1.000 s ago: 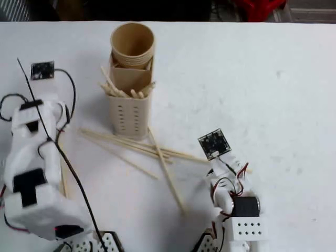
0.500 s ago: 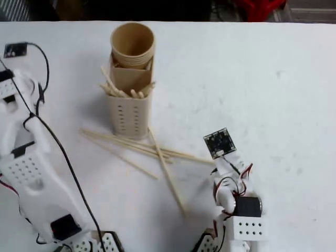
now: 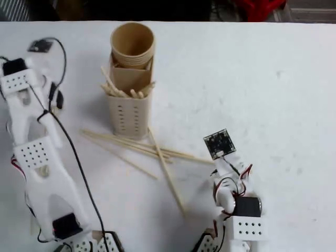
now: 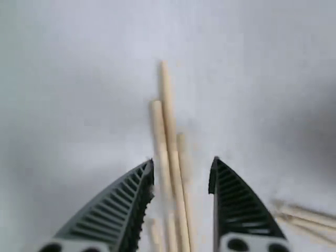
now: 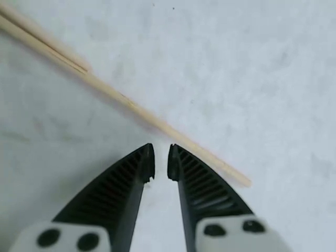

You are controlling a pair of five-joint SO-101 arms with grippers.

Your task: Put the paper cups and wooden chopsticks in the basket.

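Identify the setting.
Likely a robotics lab bench: white servo-driven left arm and right arm with exposed wiring on a white table, beside a beige perforated basket holding tan paper cups and wooden chopsticks.

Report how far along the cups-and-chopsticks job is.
Done: the paper cups sit stacked in the basket, with some chopsticks beside them. In hand: nothing is gripped. The left gripper is open astride a few chopsticks on the table, and the right gripper is shut near a single chopstick. Left: the loose pile by the basket.
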